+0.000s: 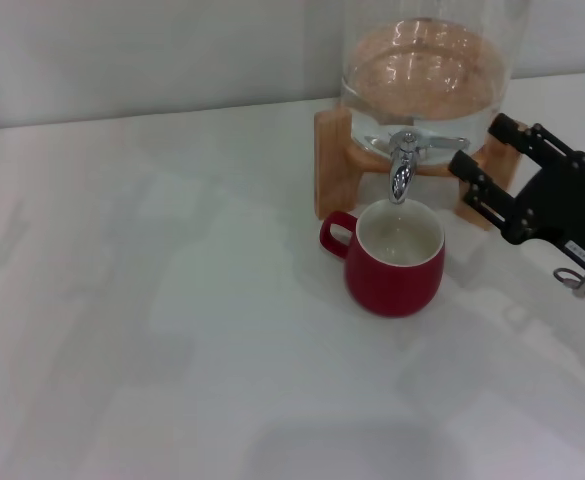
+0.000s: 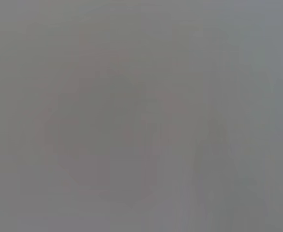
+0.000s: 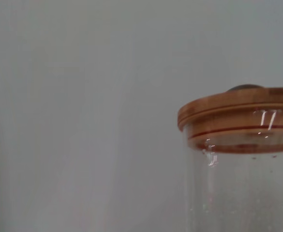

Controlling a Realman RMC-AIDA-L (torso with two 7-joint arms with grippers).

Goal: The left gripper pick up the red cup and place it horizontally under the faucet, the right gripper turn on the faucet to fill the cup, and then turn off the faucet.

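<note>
The small dark-red ceramic cup [image 1: 395,258] sits upright directly beneath the shiny chrome faucet [image 1: 403,165], and the black right pincer [image 1: 479,160], fingers spread apart beside it, could miss the lever or nudge the stand.

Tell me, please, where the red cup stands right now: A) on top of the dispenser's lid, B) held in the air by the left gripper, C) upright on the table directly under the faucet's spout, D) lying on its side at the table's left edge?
C: in the head view the red cup stands upright on the table, its mouth below the faucet; no gripper holds it.
</note>
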